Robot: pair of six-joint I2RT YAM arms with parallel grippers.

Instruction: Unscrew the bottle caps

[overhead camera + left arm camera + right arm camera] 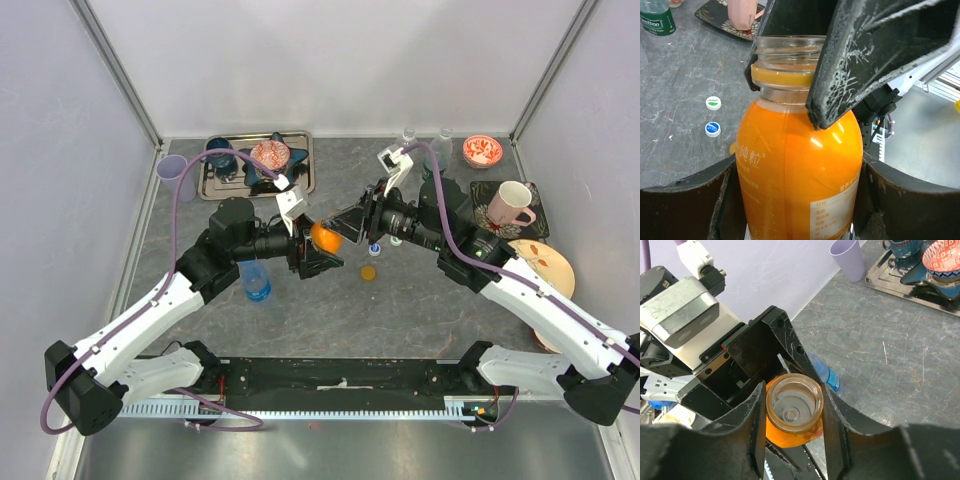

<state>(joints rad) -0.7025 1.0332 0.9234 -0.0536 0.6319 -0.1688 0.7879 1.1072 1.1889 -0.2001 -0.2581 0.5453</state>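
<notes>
Left tool clenched on clear plastic orange-juice bottle; right tool pinches its uncapped neck. Keep mouth up, grip lightly.

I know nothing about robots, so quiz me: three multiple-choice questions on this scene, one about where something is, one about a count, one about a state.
1. Where is the orange cap?
A on the bottle; B on the table; C on a metal tray.
2. How many white caps lie in the left wrist view?
A two; B four; C none.
3. The mouth of the orange bottle is:
A capped; B open; C covered with foil.

Answers:
1. B: it lies on the grey table, apart from the bottle.
2. A: there is one green-marked cap and one blue-marked cap.
3. B: the right wrist view looks straight down into the bare neck.
</notes>
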